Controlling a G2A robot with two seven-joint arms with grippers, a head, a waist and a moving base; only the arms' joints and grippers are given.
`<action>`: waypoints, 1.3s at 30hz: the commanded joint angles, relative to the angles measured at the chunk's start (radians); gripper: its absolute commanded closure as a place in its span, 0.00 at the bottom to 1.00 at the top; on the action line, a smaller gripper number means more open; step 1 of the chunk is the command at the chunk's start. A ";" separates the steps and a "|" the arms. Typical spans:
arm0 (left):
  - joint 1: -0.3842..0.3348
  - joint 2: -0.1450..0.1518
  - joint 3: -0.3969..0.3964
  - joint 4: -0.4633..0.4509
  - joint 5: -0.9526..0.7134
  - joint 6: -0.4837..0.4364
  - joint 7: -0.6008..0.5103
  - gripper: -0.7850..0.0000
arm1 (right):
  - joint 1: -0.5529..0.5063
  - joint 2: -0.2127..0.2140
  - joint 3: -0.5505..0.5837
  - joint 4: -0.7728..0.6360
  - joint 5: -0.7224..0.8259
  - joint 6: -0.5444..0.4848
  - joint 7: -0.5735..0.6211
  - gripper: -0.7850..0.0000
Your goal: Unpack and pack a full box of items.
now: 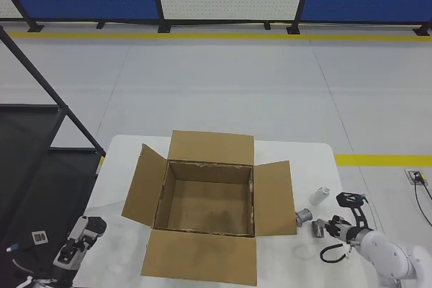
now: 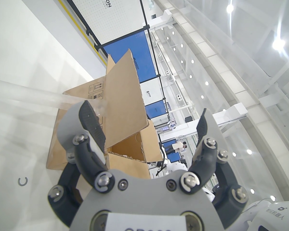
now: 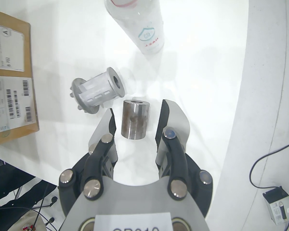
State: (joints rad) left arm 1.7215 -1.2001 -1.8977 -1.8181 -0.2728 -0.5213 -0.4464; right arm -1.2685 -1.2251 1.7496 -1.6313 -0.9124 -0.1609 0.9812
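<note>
An open cardboard box (image 1: 205, 205) stands in the middle of the white table (image 1: 302, 155), all flaps folded out and its inside bare. To its right lie a white bottle (image 3: 137, 15), a grey flanged spool (image 3: 96, 92) and a short steel cylinder (image 3: 135, 120). My right gripper (image 3: 137, 108) is open low over the table, one finger on each side of the cylinder with a gap on both sides. My left gripper (image 2: 144, 109) is open and holds nothing, near the table's front left corner (image 1: 86, 234), pointing toward the box (image 2: 125, 102).
A black metal frame (image 1: 50, 108) and dark cloth stand off the table's left side. The table's right edge runs close behind the bottle (image 1: 319, 194). A cable and small power box (image 3: 277, 205) lie on the floor to the right.
</note>
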 commanded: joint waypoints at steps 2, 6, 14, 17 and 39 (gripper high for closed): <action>-0.002 0.000 0.000 0.001 -0.003 -0.002 -0.002 0.00 | -0.042 0.002 0.016 -0.070 0.110 -0.062 -0.011 0.53; -0.005 0.001 0.001 -0.001 -0.005 -0.001 -0.005 0.00 | -0.079 0.004 0.001 -0.141 0.197 -0.119 -0.021 0.53; -0.007 0.001 -0.003 0.004 -0.010 -0.003 -0.005 0.00 | -0.089 0.007 -0.082 -0.155 0.291 -0.195 -0.056 0.56; -0.006 0.001 -0.006 0.007 -0.012 -0.004 -0.004 0.00 | -0.073 0.007 -0.115 -0.133 0.281 -0.186 -0.083 0.56; -0.011 0.002 -0.004 0.007 -0.002 0.000 -0.005 0.00 | 0.056 0.008 -0.265 0.070 0.398 -0.227 -0.238 0.75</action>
State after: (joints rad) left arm 1.7104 -1.1977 -1.9012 -1.8105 -0.2754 -0.5206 -0.4520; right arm -1.2245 -1.2161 1.4964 -1.5738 -0.5157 -0.3858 0.7467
